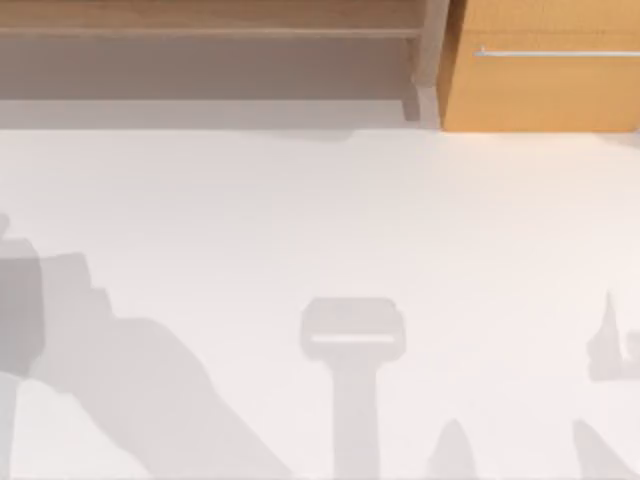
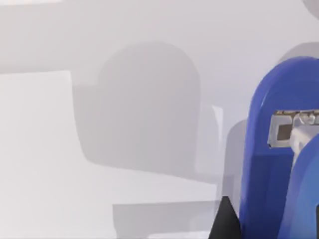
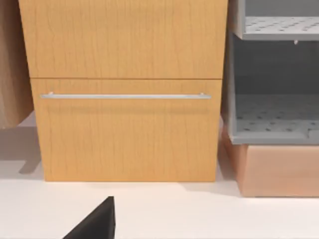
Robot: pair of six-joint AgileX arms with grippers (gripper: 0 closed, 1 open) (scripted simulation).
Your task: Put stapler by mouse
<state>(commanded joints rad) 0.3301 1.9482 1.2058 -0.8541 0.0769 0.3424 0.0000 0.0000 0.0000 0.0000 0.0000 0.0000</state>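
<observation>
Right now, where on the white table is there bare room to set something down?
The white table lies bare from the wooden drawer cabinet and shelf unit forward. In the left wrist view the blue stapler crowds one side; beside it the surface is free.

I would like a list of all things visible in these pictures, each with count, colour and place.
stapler: one, blue with a metal part, close before the left wrist camera
table: one, white, under everything, with grey shadows
drawer cabinet: one, orange wood with a silver handle, far edge of the table toward the right
shelf unit: one, grey, beside the cabinet on a wooden base
left gripper finger: one dark tip, next to the stapler
right gripper finger: one dark tip, facing the cabinet
</observation>
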